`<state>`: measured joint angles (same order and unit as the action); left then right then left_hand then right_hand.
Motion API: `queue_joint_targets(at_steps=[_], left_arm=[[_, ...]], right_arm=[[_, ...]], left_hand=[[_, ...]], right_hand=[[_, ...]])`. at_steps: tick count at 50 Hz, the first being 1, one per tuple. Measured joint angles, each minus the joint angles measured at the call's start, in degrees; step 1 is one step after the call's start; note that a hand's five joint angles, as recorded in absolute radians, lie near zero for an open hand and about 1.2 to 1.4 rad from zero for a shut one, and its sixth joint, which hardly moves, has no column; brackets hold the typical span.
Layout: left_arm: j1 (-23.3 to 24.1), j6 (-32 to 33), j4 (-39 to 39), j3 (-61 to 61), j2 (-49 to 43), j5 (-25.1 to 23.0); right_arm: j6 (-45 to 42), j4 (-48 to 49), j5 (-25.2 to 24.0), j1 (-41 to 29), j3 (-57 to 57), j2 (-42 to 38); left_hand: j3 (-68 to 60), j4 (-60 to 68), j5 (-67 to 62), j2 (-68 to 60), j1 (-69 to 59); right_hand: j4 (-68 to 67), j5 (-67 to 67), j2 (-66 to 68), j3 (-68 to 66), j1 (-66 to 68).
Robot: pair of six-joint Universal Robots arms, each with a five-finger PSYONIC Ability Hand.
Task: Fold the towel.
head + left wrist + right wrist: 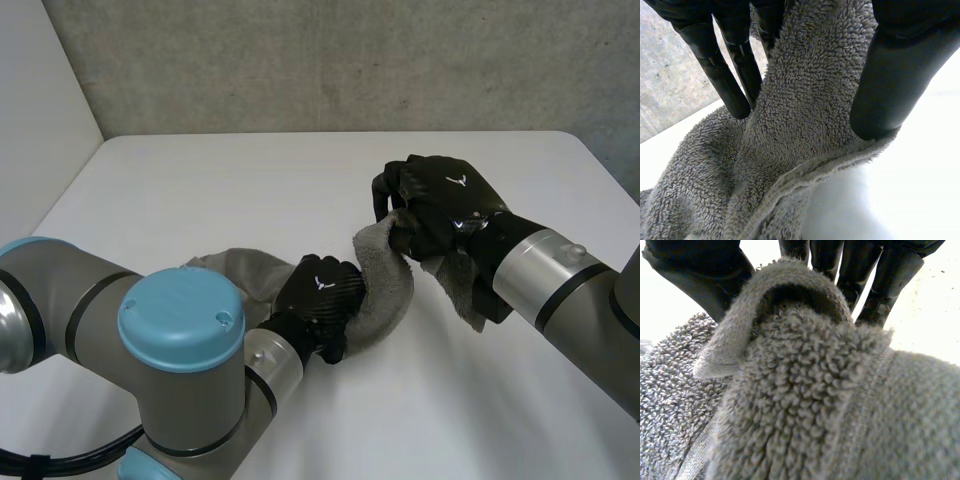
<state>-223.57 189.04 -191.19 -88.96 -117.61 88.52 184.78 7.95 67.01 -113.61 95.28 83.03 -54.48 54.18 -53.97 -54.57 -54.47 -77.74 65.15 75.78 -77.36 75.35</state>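
A grey terry towel (385,295) lies bunched in the middle of the white table (250,190). My left hand (320,300) grips its middle, and in the left wrist view the towel (800,125) runs between the fingers (735,80) and the thumb (890,85), which presses on the hem. My right hand (440,205) holds the towel's right end raised off the table with curled fingers, and a flap hangs below its wrist. In the right wrist view a folded edge of the towel (805,390) sits in the palm under the fingers (890,275).
My left arm's elbow with its blue cap (180,320) stands at the front left, over the towel's left end. My right forearm (560,280) reaches in from the right. A grey concrete wall (350,60) runs behind the table's far edge.
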Motion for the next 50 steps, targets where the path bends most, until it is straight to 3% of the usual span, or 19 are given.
queue_joint_targets(at_steps=[3, 6, 11, 23, 29, 36, 42, 50], left_arm=[[0.2, 0.4, 0.0, -0.3, 0.1, 0.8], [0.9, 1.9, 0.2, -1.2, 0.2, 3.2], [1.6, 3.3, 0.3, -2.0, 0.4, 5.6], [0.8, 3.4, 0.3, -1.7, 0.8, 6.1], [-1.2, 3.4, 0.4, -1.3, 2.2, 6.2], [-5.7, 3.8, 0.5, -0.6, 5.3, 5.8], [-11.6, 4.0, 0.8, 0.0, 6.9, 4.6], [-19.6, 4.4, 1.7, -0.1, 6.7, -2.8]], right_arm=[[-0.4, -0.2, 0.7, -0.2, -0.4, -0.3], [-1.8, -0.7, 3.0, -0.9, -1.6, -1.3], [-3.1, -1.3, 5.2, -1.9, -2.6, -2.7], [-3.6, -1.4, 5.4, -4.7, -3.1, -5.5], [-5.0, -1.4, 5.4, -4.2, -3.9, -4.9], [-8.9, -2.5, 5.5, -2.2, -5.0, -3.4], [-11.4, -4.1, 5.3, 1.0, -4.7, -1.9], [-13.7, -4.5, 4.8, 5.8, -1.6, -1.5]], left_hand=[[-3.1, 3.0, -3.1, -2.9, -2.8], [-18.0, 18.3, -17.9, -17.7, -16.8], [-20.2, 19.9, -20.2, -19.7, -17.5], [-19.5, 19.3, -19.8, -19.2, -18.8], [-2.0, 2.7, -3.1, -2.0, -2.1], [13.8, -13.1, 13.7, 13.4, 13.5], [14.2, -13.2, 14.2, 13.9, 13.7], [13.6, -13.1, 13.2, 13.4, 13.4]], right_hand=[[0.0, 0.0, 0.0, 0.0, 0.5], [0.0, 0.0, 0.0, -0.1, 1.1], [0.0, 0.0, 0.0, -0.1, 1.1], [0.0, 0.1, 0.0, -0.1, 1.1], [0.0, 0.1, 0.0, -0.1, 1.1], [0.0, 0.1, 0.0, -0.1, 1.1], [0.0, 0.1, 0.0, -0.1, 1.1], [0.0, 0.1, 0.0, -0.1, 1.1]])
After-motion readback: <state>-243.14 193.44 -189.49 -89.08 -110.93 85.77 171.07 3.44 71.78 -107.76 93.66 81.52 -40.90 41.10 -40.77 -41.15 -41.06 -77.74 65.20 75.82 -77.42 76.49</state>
